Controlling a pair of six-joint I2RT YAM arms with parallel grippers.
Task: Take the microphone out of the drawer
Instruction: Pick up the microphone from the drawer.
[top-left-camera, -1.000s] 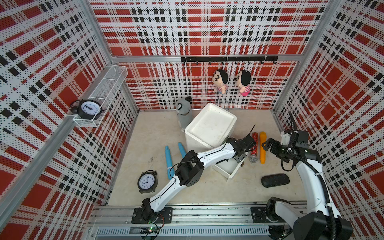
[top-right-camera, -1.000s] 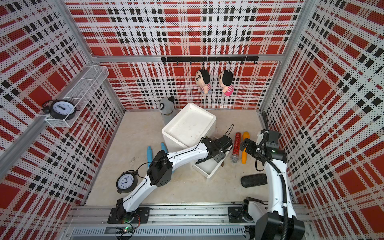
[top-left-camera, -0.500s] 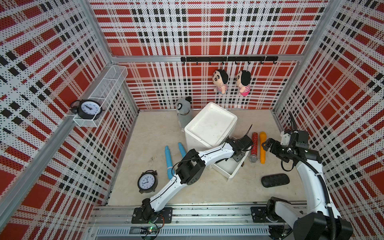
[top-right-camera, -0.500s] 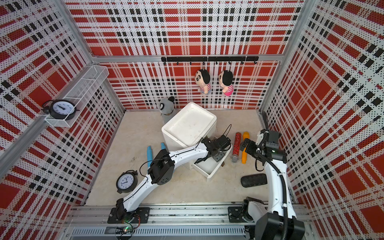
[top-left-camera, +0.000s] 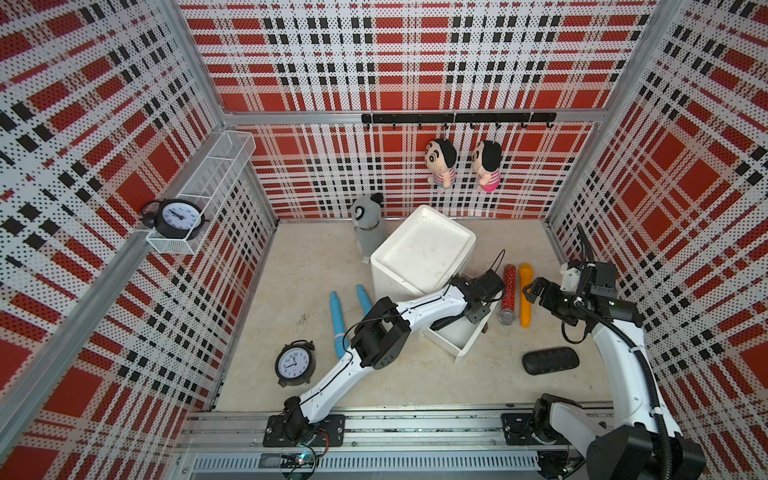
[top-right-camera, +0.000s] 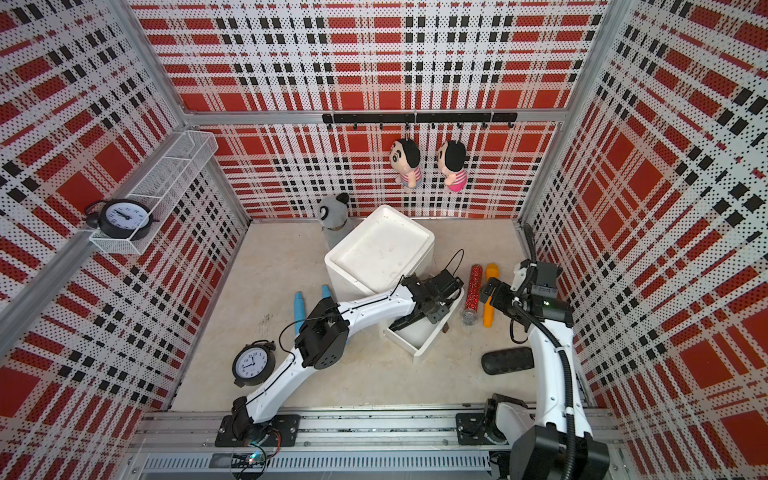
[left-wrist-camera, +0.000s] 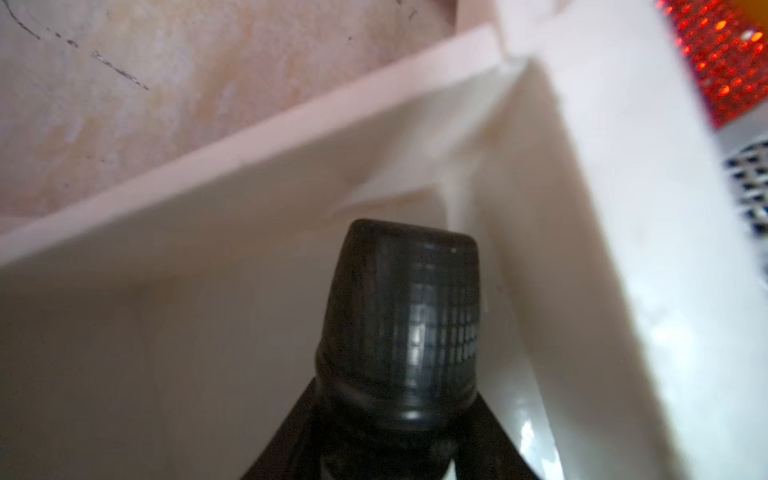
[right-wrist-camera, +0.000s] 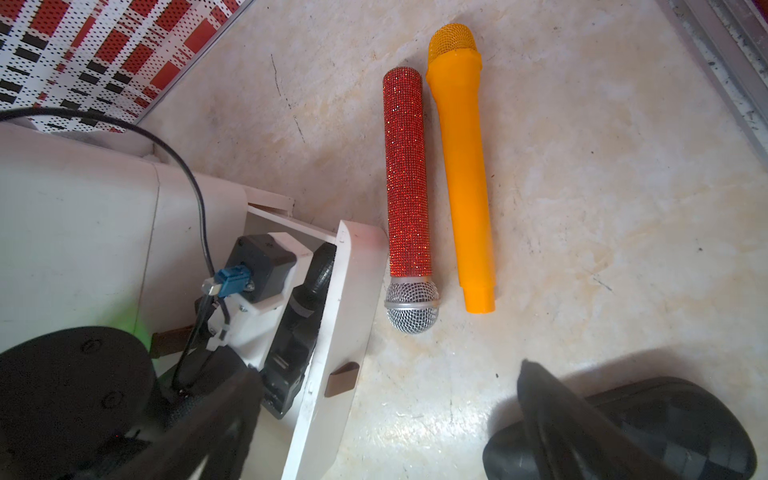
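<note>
The white drawer stands pulled out of the white cabinet. A black microphone lies inside it, mostly hidden under my left arm in both top views. My left gripper reaches down into the drawer. In the left wrist view its dark fingers press both sides of the handle just behind the microphone's mesh head. My right gripper hovers open and empty above the floor, to the right of the drawer.
A red glitter microphone and an orange one lie side by side on the floor right of the drawer. A black case lies nearer the front. Left of the cabinet are two blue sticks and a clock.
My left gripper's jaws have narrowed round the black microphone inside the drawer. My right arm has not moved.
</note>
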